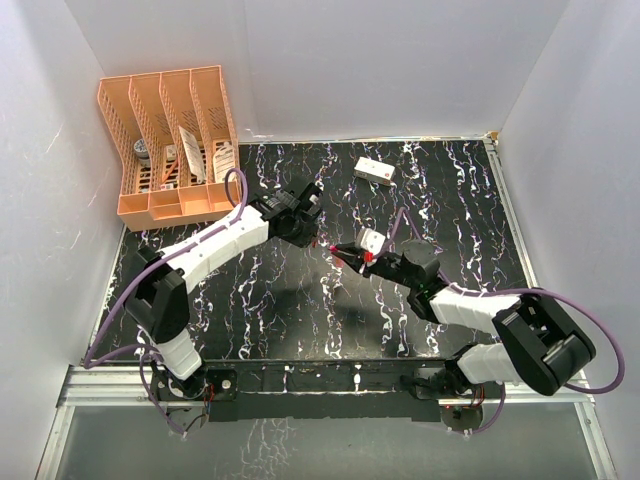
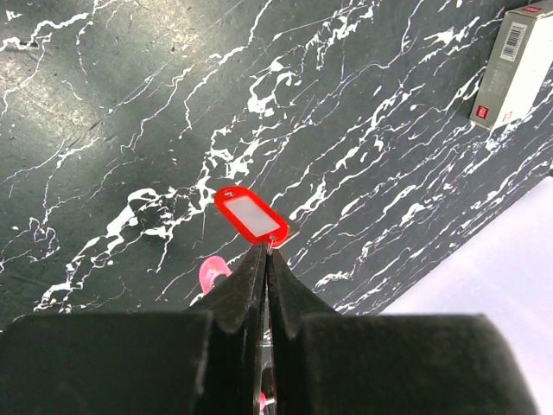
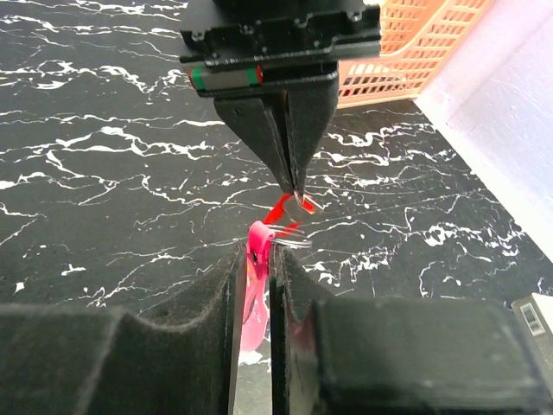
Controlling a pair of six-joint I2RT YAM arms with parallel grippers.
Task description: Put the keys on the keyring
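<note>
My left gripper is shut on the red-headed key, pinching it at its small end so that the red head hangs beyond the tips, above the table. A grey metal edge shows just behind the red head. My right gripper is shut on the pink tag of the keyring, whose thin metal ring sticks out at the tips. In the right wrist view the left gripper holds the red key just above the ring, close to touching it. I cannot make out a separate pale key.
A white box with red marks lies at the back of the black marbled table; it also shows in the left wrist view. An orange slotted organizer stands at the back left. White walls surround the table.
</note>
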